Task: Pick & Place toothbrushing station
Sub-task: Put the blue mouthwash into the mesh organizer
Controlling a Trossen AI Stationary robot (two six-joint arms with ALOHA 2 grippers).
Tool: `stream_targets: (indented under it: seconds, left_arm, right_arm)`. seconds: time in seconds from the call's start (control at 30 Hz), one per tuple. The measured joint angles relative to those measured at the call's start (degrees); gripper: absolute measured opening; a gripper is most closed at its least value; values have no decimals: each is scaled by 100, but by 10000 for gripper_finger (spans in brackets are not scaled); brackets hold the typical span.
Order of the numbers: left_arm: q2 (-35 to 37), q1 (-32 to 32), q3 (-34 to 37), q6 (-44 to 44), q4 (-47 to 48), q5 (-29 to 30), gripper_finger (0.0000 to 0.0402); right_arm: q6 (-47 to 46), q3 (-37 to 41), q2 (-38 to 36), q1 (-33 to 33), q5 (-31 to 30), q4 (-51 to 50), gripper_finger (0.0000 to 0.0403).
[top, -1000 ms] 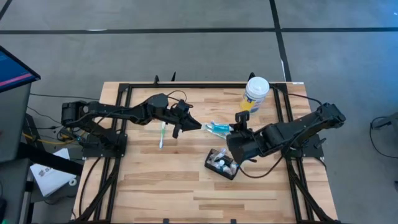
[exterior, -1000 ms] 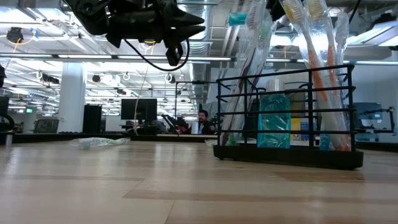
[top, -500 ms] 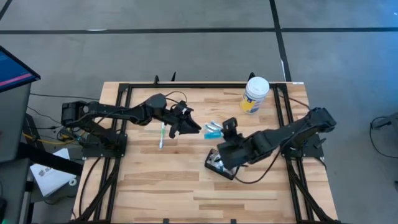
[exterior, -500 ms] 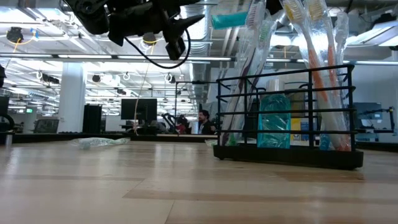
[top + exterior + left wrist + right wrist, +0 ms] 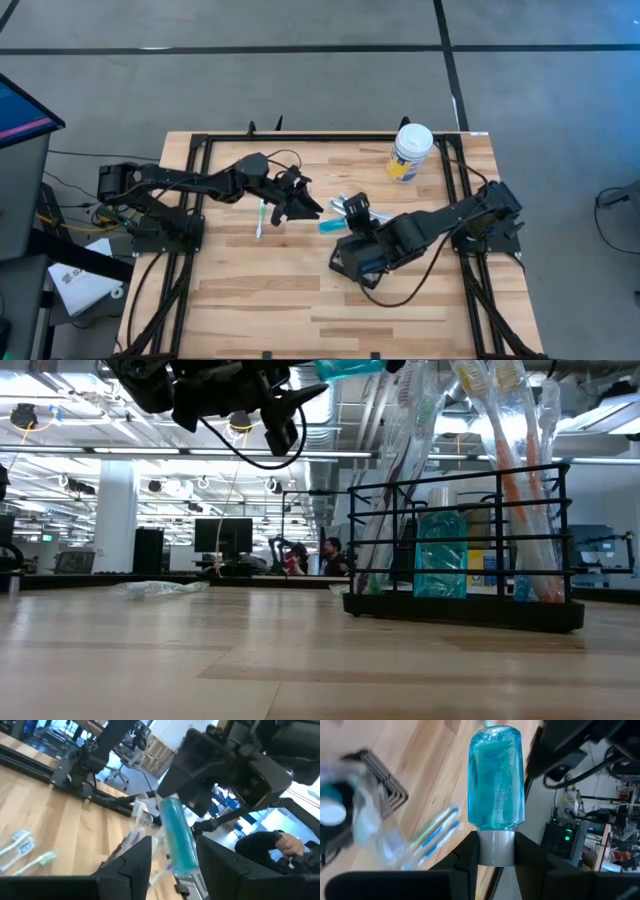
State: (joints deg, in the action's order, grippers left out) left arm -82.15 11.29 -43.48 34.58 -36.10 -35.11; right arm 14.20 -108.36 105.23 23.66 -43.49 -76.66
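The butcher-block wooden table (image 5: 250,290) had wide open room along its near edge and across the left near quarter; the black metal frame rails (image 5: 190,190) ran down both sides.

The toothbrushing station, a small black wire rack holder (image 5: 460,550), stood right of table centre, upright on the wood. In the high view it was mostly covered by the right arm. In the low view it held several toothbrushes (image 5: 500,420) leaning in its slots, at least four, and one small teal bottle (image 5: 440,555) inside.

The right gripper (image 5: 496,851) hung over the station and pinched a translucent teal squeeze bottle with a grey cap (image 5: 496,782) by the cap, fingers pressed on either side of it.

The left gripper (image 5: 170,855) hovered above mid-table, just left of the held bottle, with its fingers spread apart and nothing between them. The teal bottle showed just beyond the fingertips in the left wrist view, apparently not touched, though the view is blurred.

One green-handled toothbrush (image 5: 262,215) lay loose on the wood under the left arm. One white-lidded, yellow-labelled tub (image 5: 410,152) stood near the far right corner, well apart from the station. Two loose brush heads (image 5: 20,842) and a third green one (image 5: 42,860) lay on the wood in the left wrist view.
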Motion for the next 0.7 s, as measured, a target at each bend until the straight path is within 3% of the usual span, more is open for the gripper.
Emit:
stream_targets:
  seconds: [0.7]
  left_arm:
    - [-39,-350,0,-480,230,412,150]
  right_arm:
    - [293,20,98,-120,123,231,84]
